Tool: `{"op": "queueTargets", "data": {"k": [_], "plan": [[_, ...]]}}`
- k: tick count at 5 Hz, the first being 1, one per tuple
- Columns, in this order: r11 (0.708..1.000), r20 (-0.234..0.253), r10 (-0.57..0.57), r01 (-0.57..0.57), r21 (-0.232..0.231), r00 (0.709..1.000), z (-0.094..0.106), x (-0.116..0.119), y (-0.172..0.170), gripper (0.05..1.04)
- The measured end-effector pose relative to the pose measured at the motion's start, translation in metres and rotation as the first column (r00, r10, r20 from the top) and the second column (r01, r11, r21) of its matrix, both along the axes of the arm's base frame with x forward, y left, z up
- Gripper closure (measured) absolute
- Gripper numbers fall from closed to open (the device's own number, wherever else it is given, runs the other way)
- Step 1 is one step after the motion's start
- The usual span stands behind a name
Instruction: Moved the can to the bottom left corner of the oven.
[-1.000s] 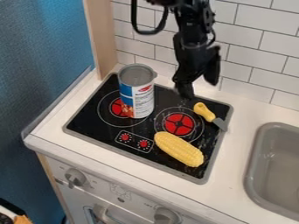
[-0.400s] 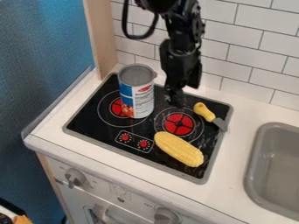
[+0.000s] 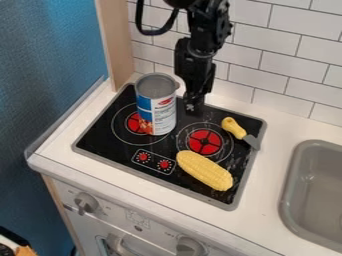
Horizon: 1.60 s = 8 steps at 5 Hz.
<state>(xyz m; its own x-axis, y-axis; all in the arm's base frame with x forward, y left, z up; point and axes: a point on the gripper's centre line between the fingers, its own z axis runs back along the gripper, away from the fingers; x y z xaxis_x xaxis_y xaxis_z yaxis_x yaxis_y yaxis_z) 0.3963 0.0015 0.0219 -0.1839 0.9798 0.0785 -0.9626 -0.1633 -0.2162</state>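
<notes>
On a toy kitchen counter (image 3: 53, 152), a black cooktop (image 3: 110, 147) with a gray rim is serving as the clock face here, with 12 at the top of the view. A tall can (image 3: 157, 107) is standing upright near 11 o'clock from the center, partly covering the left red-centered burner (image 3: 133, 122). Its label is showing blue, white and red, and its gray top is facing up.

The robot's black arm (image 3: 207, 30) is coming in from 12 o'clock. Its gripper (image 3: 194, 107) is hanging over the cooktop near 1 o'clock, just beside the can, toward the can's 2 o'clock side. The gripper is open.

The right burner (image 3: 204, 142) is glowing red in color at 3 o'clock. A yellow ear of corn (image 3: 205, 170) is lying between 4 and 5 o'clock, slanting down to the right. A small utensil with a yellow handle (image 3: 232, 128) is resting at 2 o'clock, its gray blade (image 3: 252, 142) pointing toward 4 and reaching the rim. Two printed red dials (image 3: 164, 164) are sitting near 7.

Farther out, a gray sink (image 3: 290, 195) is lying toward 4 o'clock, and white tiles (image 3: 287, 60) are lining the wall behind.
</notes>
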Motion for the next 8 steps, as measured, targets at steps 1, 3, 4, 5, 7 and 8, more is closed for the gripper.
{"op": "queueTargets", "data": {"k": [1, 3, 4, 5, 7, 8], "plan": [[0.989, 0.007, 0.147, -0.146, -0.032, 0.989, 0.006, 0.005, 0.024, 0.083], [0.924, -0.035, 0.373, -0.375, -0.081, 0.927, -0.007, -0.005, 0.074, 0.083], [0.898, -0.047, 0.432, -0.434, -0.078, 0.901, -0.009, -0.011, 0.086, 0.083], [0.874, -0.079, 0.474, -0.48, -0.072, 0.877, -0.015, -0.023, 0.095, 0.083], [0.81, -0.093, 0.578, -0.584, -0.061, 0.811, -0.016, -0.045, 0.115, 0.083], [0.787, -0.087, 0.611, -0.616, -0.046, 0.787, -0.014, -0.055, 0.122, 0.083]]}}
